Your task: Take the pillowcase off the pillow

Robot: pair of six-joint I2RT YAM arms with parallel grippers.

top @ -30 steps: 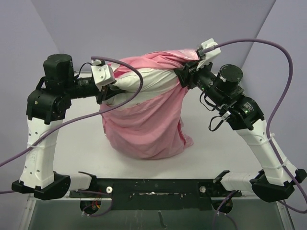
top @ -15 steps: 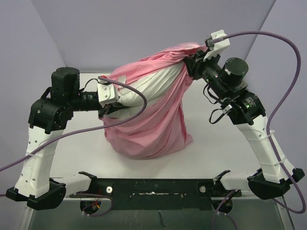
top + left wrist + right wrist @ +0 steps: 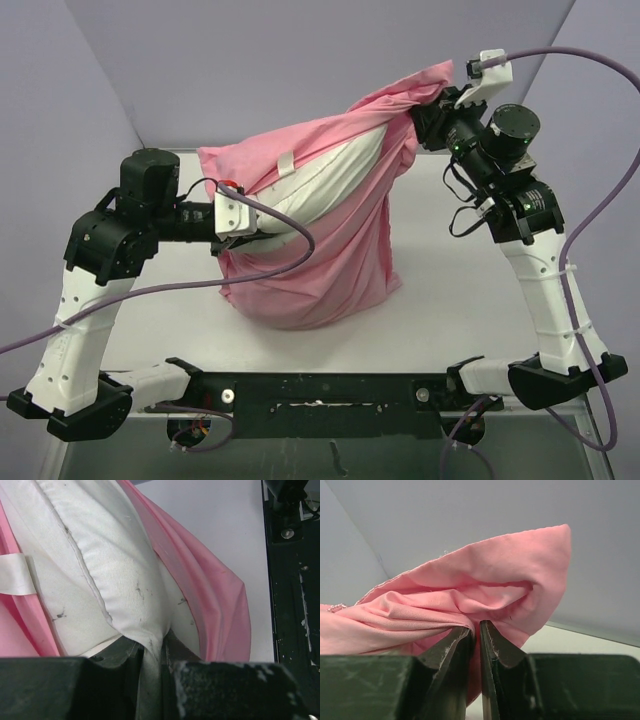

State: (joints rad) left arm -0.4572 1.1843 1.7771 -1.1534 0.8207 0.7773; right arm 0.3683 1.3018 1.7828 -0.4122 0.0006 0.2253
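The pink pillowcase (image 3: pixel 330 250) hangs stretched between my two grippers above the table, its lower part bunched on the tabletop. The off-white pillow (image 3: pixel 320 185) shows through the open side of the case. My left gripper (image 3: pixel 245 232) is shut on a corner of the pillow (image 3: pixel 100 570); in the left wrist view the white fabric is pinched between the jaws (image 3: pixel 152 655), with the pink cover (image 3: pixel 210 605) beside it. My right gripper (image 3: pixel 425 112) is raised high at the back right, shut on a bunched fold of the pillowcase (image 3: pixel 470 595).
The white tabletop (image 3: pixel 450 290) lies under the bundle. A black bar (image 3: pixel 330 388) runs along the near edge between the arm bases. Purple cables (image 3: pixel 600 180) loop from both wrists. Grey walls close the back and sides.
My right gripper has lifted up and to the right with the pillowcase, stretching it. My left gripper has shifted slightly right and lower with the pillow corner. More pillow shows.
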